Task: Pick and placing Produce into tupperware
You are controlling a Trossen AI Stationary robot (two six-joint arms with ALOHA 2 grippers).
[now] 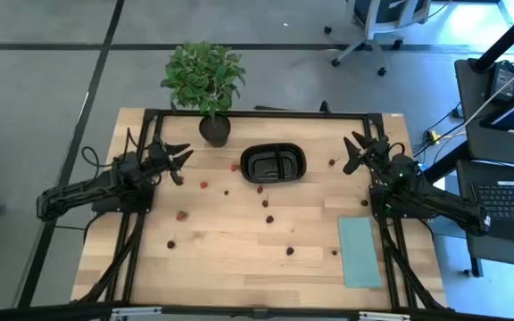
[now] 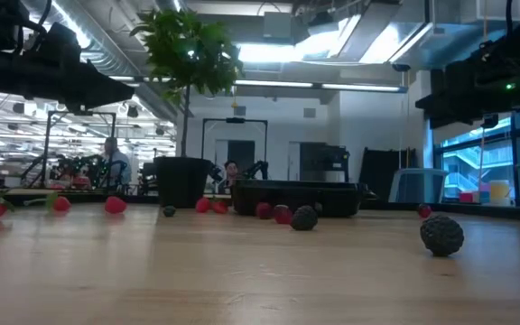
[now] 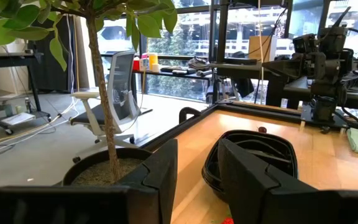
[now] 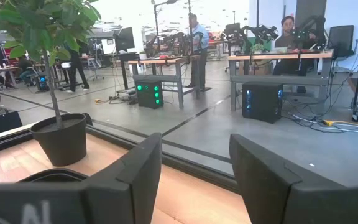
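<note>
Left gripper [image 1: 180, 161] held parted, empty, left of black tray [image 1: 273, 164] | right gripper [image 1: 357, 152] parted, empty, right of tray | tray seen mid-table beside potted plant [image 1: 205, 78] | berries [image 1: 182, 215] scattered over table [image 1: 230, 259], none gripped

Up at the table's far edge, left of centre, stands a leafy green potted plant [image 1: 204, 75], its dark pot [image 1: 214, 130] sitting upright just inside the black frame rail [image 1: 257, 113] that runs along that edge. Over by the right edge, toward the near corner, a flat pale teal rectangle [image 1: 360, 251] lies flush on the pale wooden table [image 1: 239, 267]. Beyond the far edge, a white office chair [image 1: 377, 22] sits on the grey floor. Off the right edge there's a dark desk carrying an open laptop [image 1: 511, 198]. In the room behind, people [image 4: 196, 37] stand and sit among workbenches.
</note>
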